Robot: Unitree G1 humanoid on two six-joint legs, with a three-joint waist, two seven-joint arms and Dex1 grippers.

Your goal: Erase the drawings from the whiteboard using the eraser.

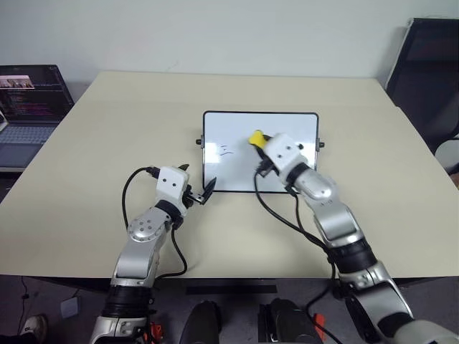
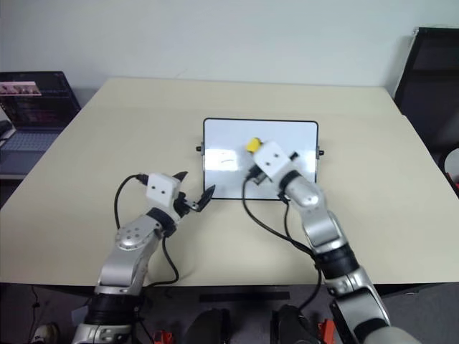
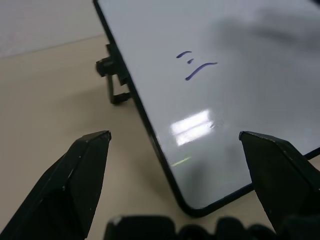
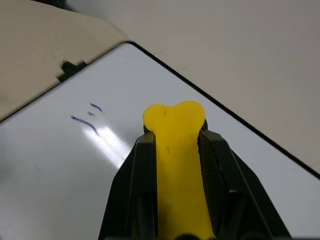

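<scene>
My right gripper (image 4: 175,142) is clamped on the yellow eraser (image 4: 176,150), poised over the whiteboard (image 1: 237,175) mid-table; the drawings (image 4: 87,119) (faint strokes) lie left. My left gripper (image 1: 198,188) gapes at the board's near-left corner.

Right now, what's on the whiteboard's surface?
A few faint dark marks remain on the whiteboard toward its left side. The right gripper holds the yellow eraser over the middle; whatever lies beneath it and the arm is covered.
</scene>
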